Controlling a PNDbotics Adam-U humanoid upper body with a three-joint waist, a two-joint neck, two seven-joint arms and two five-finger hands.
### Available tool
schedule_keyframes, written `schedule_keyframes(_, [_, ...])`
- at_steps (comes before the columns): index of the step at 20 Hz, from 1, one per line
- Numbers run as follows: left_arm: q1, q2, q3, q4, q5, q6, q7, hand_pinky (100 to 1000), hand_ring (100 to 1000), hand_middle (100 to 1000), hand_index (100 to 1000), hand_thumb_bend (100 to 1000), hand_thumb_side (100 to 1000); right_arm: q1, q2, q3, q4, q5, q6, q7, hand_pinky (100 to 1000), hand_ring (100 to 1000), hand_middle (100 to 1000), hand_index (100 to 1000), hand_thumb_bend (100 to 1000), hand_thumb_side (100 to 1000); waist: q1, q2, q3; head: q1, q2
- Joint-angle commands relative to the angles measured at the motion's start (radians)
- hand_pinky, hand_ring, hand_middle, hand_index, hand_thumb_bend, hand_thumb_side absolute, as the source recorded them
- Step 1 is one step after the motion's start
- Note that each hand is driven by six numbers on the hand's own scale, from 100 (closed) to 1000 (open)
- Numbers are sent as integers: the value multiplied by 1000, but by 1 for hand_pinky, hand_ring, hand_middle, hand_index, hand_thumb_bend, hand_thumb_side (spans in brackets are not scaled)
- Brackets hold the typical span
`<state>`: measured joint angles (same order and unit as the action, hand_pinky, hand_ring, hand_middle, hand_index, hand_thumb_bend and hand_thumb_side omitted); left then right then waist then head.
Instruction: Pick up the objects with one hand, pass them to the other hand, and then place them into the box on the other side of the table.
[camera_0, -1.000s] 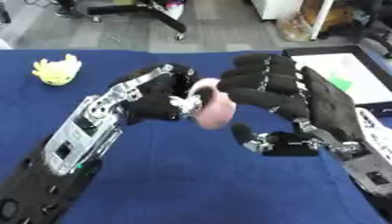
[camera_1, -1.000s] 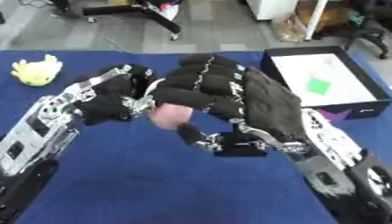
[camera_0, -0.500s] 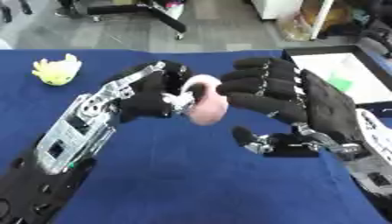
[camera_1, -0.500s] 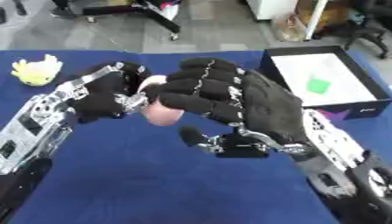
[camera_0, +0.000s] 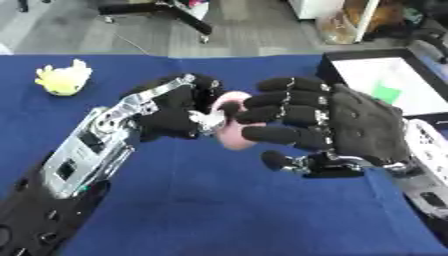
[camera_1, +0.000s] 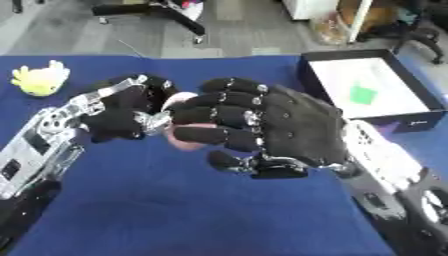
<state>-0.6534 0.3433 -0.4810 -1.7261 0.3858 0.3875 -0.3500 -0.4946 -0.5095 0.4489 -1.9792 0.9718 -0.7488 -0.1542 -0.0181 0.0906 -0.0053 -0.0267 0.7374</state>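
Observation:
A rounded pink object hangs above the blue table between both hands. My left hand comes in from the lower left and has its fingers curled on the object's left side. From the right, my right hand lays its nearly straight fingers over the object's right side, with the thumb below it and a little apart. Most of the pink object is hidden by the two hands. The dark box with a white floor sits at the table's far right and holds a small green thing.
A yellow plush toy lies on the blue cloth at the far left. Beyond the table's far edge are a grey floor and a chair base.
My right hand's fingers have moved left and further over the pink object. The left hand keeps its hold. The picture has shifted slightly.

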Motion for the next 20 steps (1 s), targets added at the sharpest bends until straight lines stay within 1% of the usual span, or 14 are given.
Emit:
schedule_keyframes(1, [-28,11,-3,-27,16,1,-10,447,407,326,516,100,162,-19,-23,-15,-21,7,-4,-5,843,809,829,965,113,100,1,-14,-1,2,3])
schedule_keyframes(6, [-33,5,-13,-45,48,6,-20,454,412,332,521,100,170,-23,-25,-17,-21,22,-6,-36,828,798,824,961,120,100,1,-14,-1,2,2])
schedule_keyframes(14, [-41,2,-34,-80,119,18,-41,462,418,338,528,100,183,-29,-28,-14,-21,77,-3,-126,803,786,809,944,132,100,1,-14,0,-2,4])
schedule_keyframes(20, [-46,3,-42,-95,145,29,-43,466,422,342,539,100,186,-24,-30,-9,-21,109,8,-177,795,776,794,929,119,100,0,-15,2,-2,4])
